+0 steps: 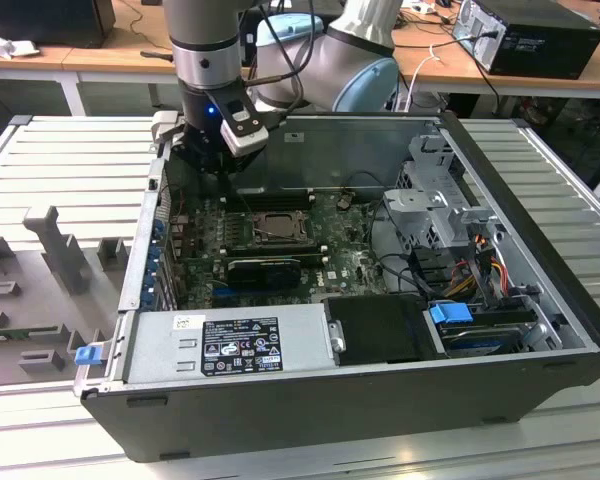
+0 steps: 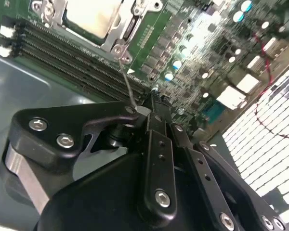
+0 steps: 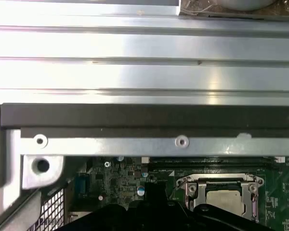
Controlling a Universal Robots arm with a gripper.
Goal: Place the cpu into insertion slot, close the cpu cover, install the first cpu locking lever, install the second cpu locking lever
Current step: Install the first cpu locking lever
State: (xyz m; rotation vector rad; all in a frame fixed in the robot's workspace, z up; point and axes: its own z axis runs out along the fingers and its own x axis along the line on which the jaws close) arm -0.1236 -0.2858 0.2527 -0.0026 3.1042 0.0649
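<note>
Tool sits low inside the open computer case, at the far edge of the motherboard. Its fingers are pressed together on a thin locking lever, I think to swing it over the cpu cover. That cover lies down around the cpu, which rests in the insertion slot.
</note>
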